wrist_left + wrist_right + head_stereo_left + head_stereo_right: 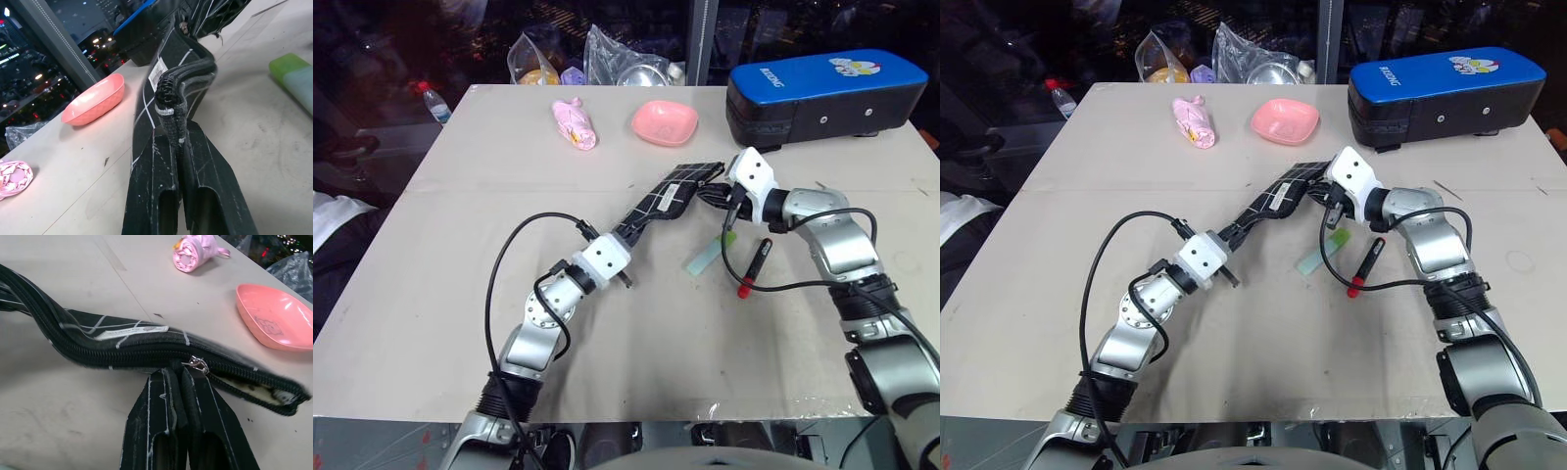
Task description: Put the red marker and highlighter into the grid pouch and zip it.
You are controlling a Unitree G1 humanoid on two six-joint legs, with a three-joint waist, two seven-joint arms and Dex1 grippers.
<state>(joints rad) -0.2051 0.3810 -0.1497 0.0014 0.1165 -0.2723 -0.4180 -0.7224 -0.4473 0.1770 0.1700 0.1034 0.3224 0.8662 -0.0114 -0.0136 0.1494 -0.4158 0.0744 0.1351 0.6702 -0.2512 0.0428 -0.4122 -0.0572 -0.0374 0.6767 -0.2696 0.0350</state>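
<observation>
Pinching the limp grid pouch end-to-end, we clamp left gripper on fabric, right gripper on the zipper pull.

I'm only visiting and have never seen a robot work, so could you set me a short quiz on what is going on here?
1. True or false: the red marker is already inside the grid pouch.
2. What does the right gripper pinch?
A. the pink dish
B. the pouch's zipper pull
C. the highlighter
3. Fill in: the left gripper's fingers are shut on one end of the ____.

Key: 1 false, it lies on the table beside the highlighter; 2 B; 3 grid pouch.
</observation>
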